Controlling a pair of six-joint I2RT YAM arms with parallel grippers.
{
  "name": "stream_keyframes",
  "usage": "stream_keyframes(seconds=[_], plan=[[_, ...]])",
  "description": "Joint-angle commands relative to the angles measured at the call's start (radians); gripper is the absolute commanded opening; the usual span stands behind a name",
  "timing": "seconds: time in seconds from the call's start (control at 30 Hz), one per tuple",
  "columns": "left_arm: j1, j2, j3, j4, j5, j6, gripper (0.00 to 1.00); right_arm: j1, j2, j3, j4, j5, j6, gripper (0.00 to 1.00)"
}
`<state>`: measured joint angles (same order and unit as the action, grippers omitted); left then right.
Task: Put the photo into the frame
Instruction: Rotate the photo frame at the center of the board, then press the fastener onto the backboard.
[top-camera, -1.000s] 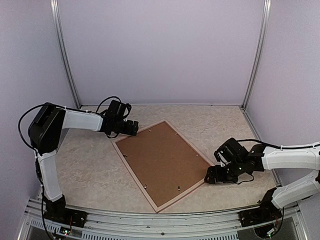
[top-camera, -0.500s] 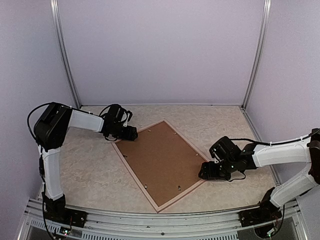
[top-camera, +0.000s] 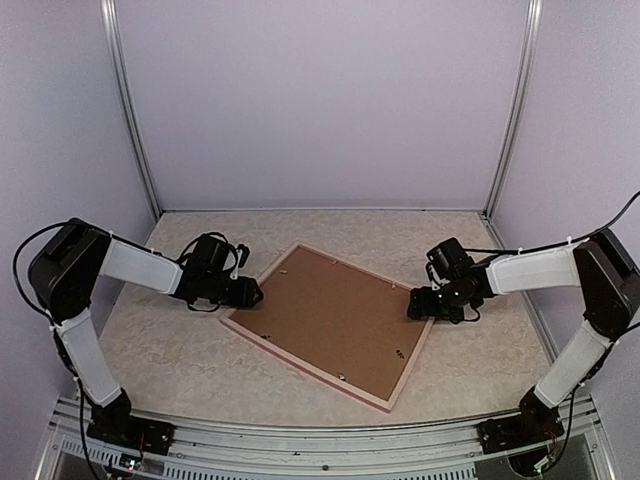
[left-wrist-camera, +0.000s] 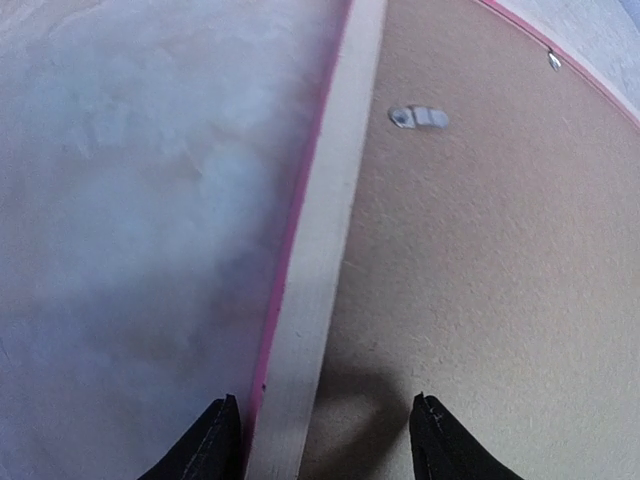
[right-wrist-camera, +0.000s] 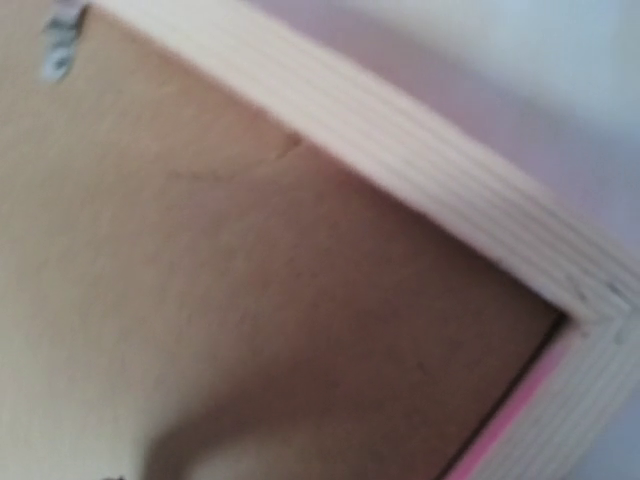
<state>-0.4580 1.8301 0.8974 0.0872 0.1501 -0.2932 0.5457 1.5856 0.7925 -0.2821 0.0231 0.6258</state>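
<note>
Lilac walls (top-camera: 320, 100) enclose mottled beige table (top-camera: 170, 350); frame (left-wrist-camera: 318, 260) lies face-down.

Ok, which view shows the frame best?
Top external: the frame lies back-up on the table, nearly its whole outline in view. Left wrist shows one pale rail, part of a second edge and some of the brown back; right wrist only a blurred corner.
</note>
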Motion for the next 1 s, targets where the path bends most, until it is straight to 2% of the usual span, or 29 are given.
stream_keyframes(seconds=[0.0,0.2,0.3,0.5,0.7,0.83,0.97], plan=[[-0.182,-0.055,-0.121,-0.105,0.069,-0.116,0.57,-0.056,0.105,0.11,0.042,-0.061,-0.158,0.84],[-0.409,-0.167,-0.184,-0.164,-0.024,-0.266,0.57,-0.113,0.228,0.233,0.025,-0.083,-0.292,0.85],[-0.446,-0.2,-0.167,-0.233,-0.085,-0.309,0.58,-0.123,0.26,0.279,0.005,-0.07,-0.346,0.86],[-0.389,-0.202,-0.087,-0.32,-0.238,-0.303,0.81,-0.133,0.22,0.279,-0.022,-0.037,-0.377,0.88],[-0.306,-0.135,0.001,-0.317,-0.289,-0.229,0.96,-0.135,0.122,0.243,-0.054,-0.031,-0.374,0.89],[-0.267,-0.049,0.072,-0.317,-0.297,-0.173,0.97,-0.135,0.088,0.215,-0.058,-0.031,-0.361,0.88],[-0.238,0.009,0.133,-0.326,-0.307,-0.137,0.92,-0.134,0.067,0.19,-0.06,-0.031,-0.347,0.88]])
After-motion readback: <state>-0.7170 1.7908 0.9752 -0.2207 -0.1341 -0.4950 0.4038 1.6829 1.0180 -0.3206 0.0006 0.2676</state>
